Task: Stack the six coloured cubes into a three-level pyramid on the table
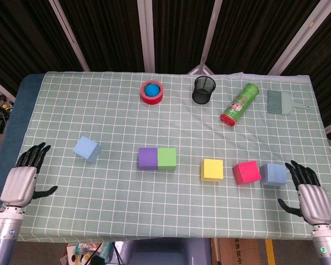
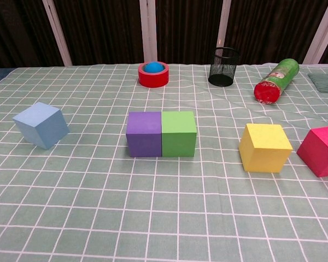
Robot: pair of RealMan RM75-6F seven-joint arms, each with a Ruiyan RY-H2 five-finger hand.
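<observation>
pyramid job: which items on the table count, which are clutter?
Job:
purple cube
green cube
yellow cube
red cube
left light-blue cube
right light-blue cube

Clutter:
red tape roll
black mesh cup
green snack can
grey-green brush

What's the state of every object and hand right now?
left hand: open, holds nothing
right hand: open, near right blue cube
purple cube: touching green cube
left blue cube: alone, rotated
yellow cube: alone
red cube: beside right blue cube
chip can: lying down
mesh cup: upright
tape roll: flat, blue ball inside
</observation>
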